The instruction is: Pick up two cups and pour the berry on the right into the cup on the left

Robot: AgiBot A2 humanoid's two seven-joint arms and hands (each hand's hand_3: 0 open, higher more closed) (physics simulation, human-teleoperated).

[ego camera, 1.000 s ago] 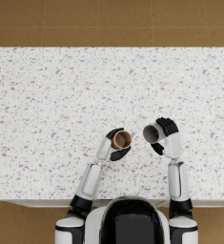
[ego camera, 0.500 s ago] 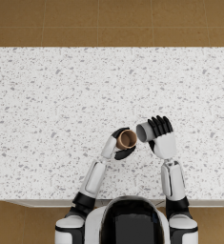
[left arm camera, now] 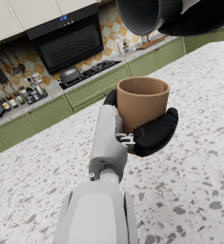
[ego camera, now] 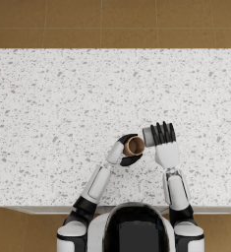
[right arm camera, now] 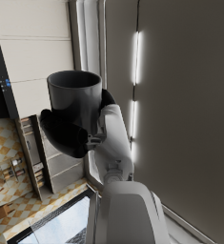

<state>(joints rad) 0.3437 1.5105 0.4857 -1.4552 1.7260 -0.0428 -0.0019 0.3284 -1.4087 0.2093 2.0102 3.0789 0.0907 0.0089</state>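
Above the speckled white stone table [ego camera: 48,108]: left hand [ego camera: 127,153] gripping upright brown cylindrical cup [ego camera: 134,145], right hand [ego camera: 164,139] gripping tipped dark grey cup [ego camera: 149,136]; advisable to align rims closely.

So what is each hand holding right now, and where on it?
Left hand grips the brown cup around its side wall; right hand grips the grey cup around its side.

Two white arms with smooth, rounded shells, dark bands at the shoulders. Each ends in a matte black hand: left hand [ego camera: 127,152], right hand [ego camera: 163,134]. Small metal fittings show at the left wrist.
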